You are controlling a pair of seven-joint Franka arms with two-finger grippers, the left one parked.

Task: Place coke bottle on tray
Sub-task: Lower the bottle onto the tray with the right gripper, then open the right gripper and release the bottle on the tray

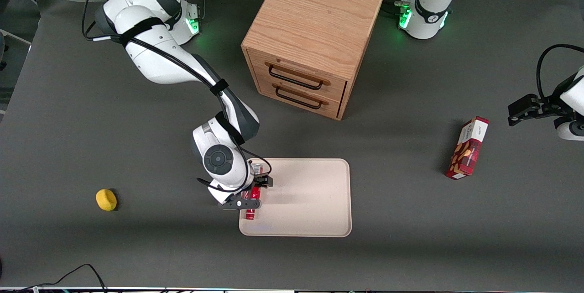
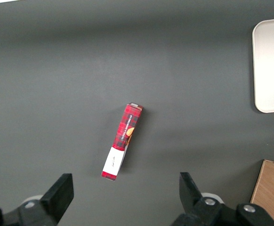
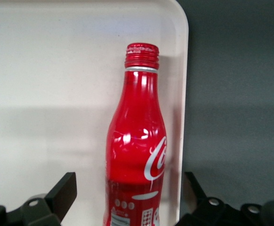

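The bottle [image 3: 137,155] lies flat on the tray [image 1: 310,201], just inside the rim at the working arm's end, its long axis running straight out from the claw [image 3: 127,197]. The claw hangs spread, 1 finger either side of the bottle's base, gripping nothing.

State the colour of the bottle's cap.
Red, like the bottle; clearest in the right wrist view, between the open gripper fingers.

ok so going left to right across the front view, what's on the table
yellow object → gripper, open around the coke bottle at the tray's edge → tray → red snack box. The wooden drawer cabinet overlaps the tray sideways, so it is left out.
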